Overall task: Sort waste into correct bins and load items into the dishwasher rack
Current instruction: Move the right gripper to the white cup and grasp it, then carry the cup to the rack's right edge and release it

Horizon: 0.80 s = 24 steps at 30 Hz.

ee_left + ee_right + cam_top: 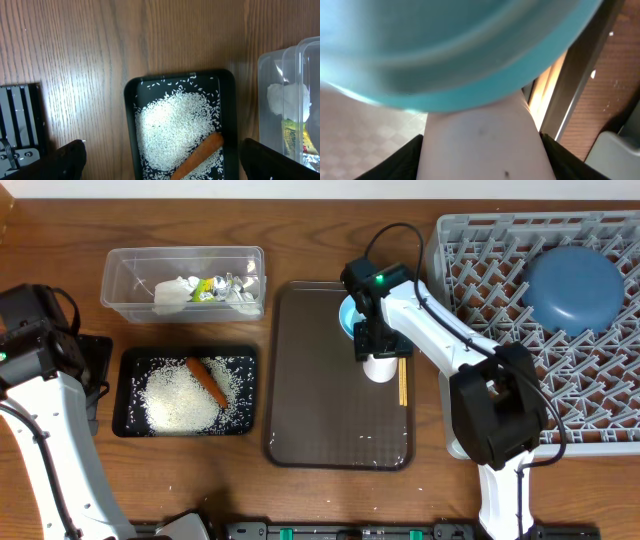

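My right gripper (378, 352) is shut on the small white cup (379, 367) on the brown serving tray (320, 390); the cup (482, 145) fills the space between its fingers. The light blue bowl (347, 315) lies just behind it and also shows in the right wrist view (445, 55). The chopsticks (403, 380) lie right of the cup. The dark blue plate (572, 288) sits in the grey rack (600, 400). Rice (180, 400) and the carrot (207, 380) are in the black tray (126, 395). The napkin (172, 293) and wrappers (215, 288) are in the clear tub (120, 275). My left gripper (160, 172) is open above the black tray (129, 115).
The left arm reaches in from the front table edge. A black stand (20, 125) shows beside the black tray in the left wrist view. The rack takes up the right side of the table.
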Each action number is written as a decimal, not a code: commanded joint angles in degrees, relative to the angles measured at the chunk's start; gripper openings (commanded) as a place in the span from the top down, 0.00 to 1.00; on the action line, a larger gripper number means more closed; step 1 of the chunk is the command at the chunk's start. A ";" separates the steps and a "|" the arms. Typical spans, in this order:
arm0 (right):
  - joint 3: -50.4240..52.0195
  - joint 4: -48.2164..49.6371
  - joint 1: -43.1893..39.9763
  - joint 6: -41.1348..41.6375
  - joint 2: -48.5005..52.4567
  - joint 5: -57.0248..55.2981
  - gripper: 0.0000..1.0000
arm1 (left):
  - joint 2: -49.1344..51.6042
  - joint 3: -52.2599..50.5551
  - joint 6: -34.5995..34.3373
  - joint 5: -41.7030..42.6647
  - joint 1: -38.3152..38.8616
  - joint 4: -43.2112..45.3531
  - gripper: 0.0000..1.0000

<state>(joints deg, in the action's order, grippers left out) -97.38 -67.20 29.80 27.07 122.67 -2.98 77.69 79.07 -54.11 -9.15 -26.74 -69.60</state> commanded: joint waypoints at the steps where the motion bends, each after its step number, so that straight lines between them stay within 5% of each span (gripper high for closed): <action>1: 0.11 -0.02 0.22 0.09 -4.33 -0.24 0.46 | 0.28 0.39 0.50 -0.31 -0.24 -0.22 0.01; 12: 0.11 -1.42 -7.67 -6.43 -19.26 -0.17 0.43 | 0.28 0.39 0.50 -0.31 -0.24 -0.24 0.01; 24: 0.11 -0.09 -41.18 -10.88 -28.35 1.57 0.39 | 0.28 0.39 0.50 -0.28 -0.24 -0.24 0.01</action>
<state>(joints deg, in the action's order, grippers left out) -97.32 -67.88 -5.26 17.76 94.32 -2.17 77.69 79.07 -54.11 -9.15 -26.74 -69.63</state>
